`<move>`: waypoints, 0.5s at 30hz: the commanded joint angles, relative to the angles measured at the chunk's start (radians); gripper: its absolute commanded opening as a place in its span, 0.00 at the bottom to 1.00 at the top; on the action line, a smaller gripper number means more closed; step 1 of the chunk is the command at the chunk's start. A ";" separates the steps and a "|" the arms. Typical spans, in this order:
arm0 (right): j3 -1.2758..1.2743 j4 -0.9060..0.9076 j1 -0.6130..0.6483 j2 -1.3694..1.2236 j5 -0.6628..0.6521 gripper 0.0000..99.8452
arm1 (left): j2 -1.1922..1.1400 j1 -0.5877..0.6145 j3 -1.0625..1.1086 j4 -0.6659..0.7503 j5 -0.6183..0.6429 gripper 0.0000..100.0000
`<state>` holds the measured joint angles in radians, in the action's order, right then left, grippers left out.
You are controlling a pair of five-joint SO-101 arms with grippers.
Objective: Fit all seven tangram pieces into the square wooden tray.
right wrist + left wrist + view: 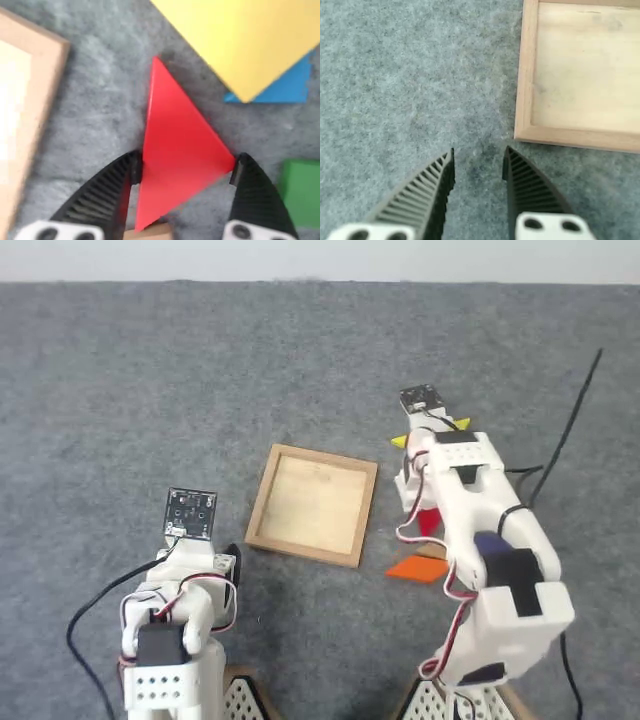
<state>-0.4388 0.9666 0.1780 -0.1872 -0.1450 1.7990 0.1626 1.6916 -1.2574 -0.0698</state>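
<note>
The square wooden tray (261, 495) lay mid-worktop (150, 370) on grey carpet with no pieces inside it. The left gripper (477, 152) hung low over bare carpet just beside a tray corner, its jaws spread apart and holding nothing. The right gripper (187, 162) was down among the loose pieces on the tray's other side, jaws spread wide to either side of the red triangle (180, 150), which lay flat on the carpet. Its fingertips (131, 167) sat right at the triangle's edges, though whether they pressed on it could not be told. Near the triangle a yellow piece (250, 35) overlapped a blue piece (292, 82), with a green piece (302, 190) near them. An orange piece (418, 568) lay near the tray's corner.
</note>
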 commanded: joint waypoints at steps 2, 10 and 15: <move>0.040 0.058 0.090 0.171 0.054 0.22 | 0.028 0.000 -0.008 -0.009 -0.006 0.15; 0.038 0.122 0.159 0.266 0.100 0.22 | 0.028 0.000 -0.008 -0.009 -0.006 0.15; 0.038 0.110 0.085 0.220 0.064 0.34 | 0.028 0.000 -0.008 -0.009 -0.006 0.15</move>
<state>-0.4388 1.0802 0.3130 0.0123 -0.0606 1.7990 0.1626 1.6916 -1.2574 -0.0698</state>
